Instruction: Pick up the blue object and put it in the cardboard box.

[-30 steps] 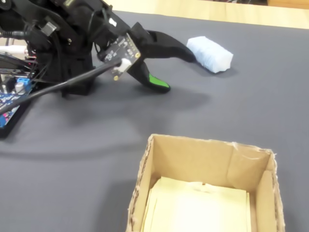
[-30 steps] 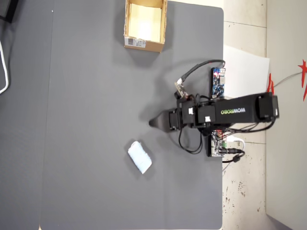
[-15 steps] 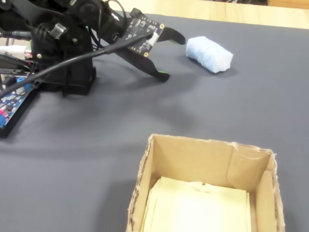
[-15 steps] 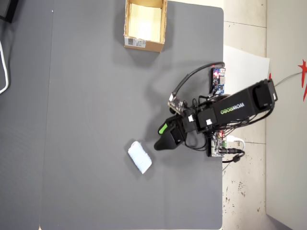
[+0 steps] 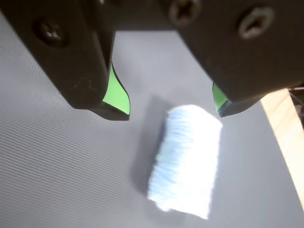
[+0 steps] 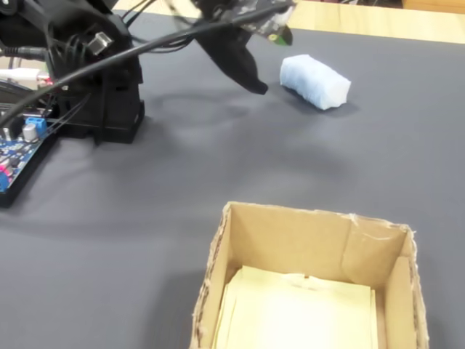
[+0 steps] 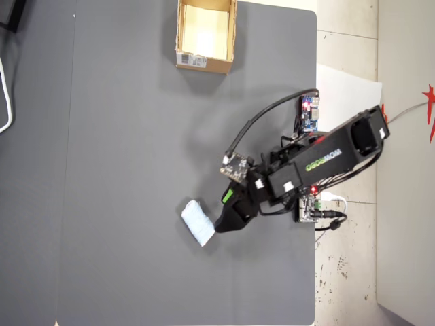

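The blue object [image 5: 185, 159] is a pale blue-white spongy block lying on the grey mat. It shows near the back of the fixed view [image 6: 314, 81] and low on the mat in the overhead view [image 7: 198, 223]. My gripper [image 5: 170, 111] is open, with green pads on both fingers and nothing between them. It hovers just short of the block's near end, to the left of it in the fixed view [image 6: 269, 62] and to the right of it in the overhead view [image 7: 223, 212]. The cardboard box [image 6: 283, 240] stands open far from both, at the mat's top edge in the overhead view [image 7: 216, 66].
The arm's black base [image 6: 102, 87] and a blue circuit board [image 6: 18, 149] with cables sit at the left of the fixed view. The mat's edge and a wooden table strip [image 5: 285, 133] run close to the block's far side.
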`<control>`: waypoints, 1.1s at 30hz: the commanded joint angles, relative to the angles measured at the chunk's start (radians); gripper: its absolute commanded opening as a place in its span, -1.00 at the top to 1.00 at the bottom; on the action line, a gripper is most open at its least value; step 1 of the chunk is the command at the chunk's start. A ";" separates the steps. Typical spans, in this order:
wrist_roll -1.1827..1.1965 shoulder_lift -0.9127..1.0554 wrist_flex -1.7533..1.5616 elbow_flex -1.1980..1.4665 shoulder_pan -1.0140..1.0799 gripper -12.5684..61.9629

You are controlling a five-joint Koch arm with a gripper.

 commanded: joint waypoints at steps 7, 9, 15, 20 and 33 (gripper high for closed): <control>-0.104 -0.244 0.149 -0.348 -0.002 -0.22; -0.132 -0.287 0.163 -0.383 0.003 -0.22; -0.198 -0.423 0.167 -0.443 0.018 -0.22; -0.207 -0.503 0.127 -0.471 0.028 -0.17; -0.261 -0.529 -0.117 -0.371 0.046 0.67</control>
